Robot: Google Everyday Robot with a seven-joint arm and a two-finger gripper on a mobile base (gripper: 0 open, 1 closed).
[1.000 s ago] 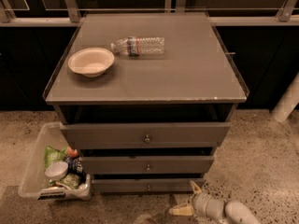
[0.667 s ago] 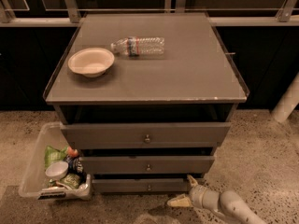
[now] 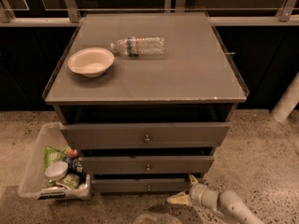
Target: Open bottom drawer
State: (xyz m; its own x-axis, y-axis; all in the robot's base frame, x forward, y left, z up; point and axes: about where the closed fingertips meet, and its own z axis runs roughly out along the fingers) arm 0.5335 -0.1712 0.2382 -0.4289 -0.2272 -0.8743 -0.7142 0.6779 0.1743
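Observation:
The grey cabinet (image 3: pixel 145 78) has three drawer fronts. The bottom drawer (image 3: pixel 140 185) is the lowest and thinnest panel, with a tiny round knob (image 3: pixel 148 187). My gripper (image 3: pixel 184 190) comes in from the lower right on a white arm (image 3: pixel 229 206). It sits just right of the bottom drawer's front, near its right end. One cream finger (image 3: pixel 192 178) points up toward the drawer's right corner and the other (image 3: pixel 176 199) points left below the panel, so the jaws stand open and hold nothing.
A clear bin (image 3: pixel 51 171) of snacks and a cup stands on the floor left of the cabinet. A white bowl (image 3: pixel 90 61) and a plastic water bottle (image 3: pixel 138 45) lie on the cabinet top. A white post (image 3: pixel 286 101) stands at right.
My gripper has moved up and left toward the right end of the bottom drawer front. The drawers have not moved.

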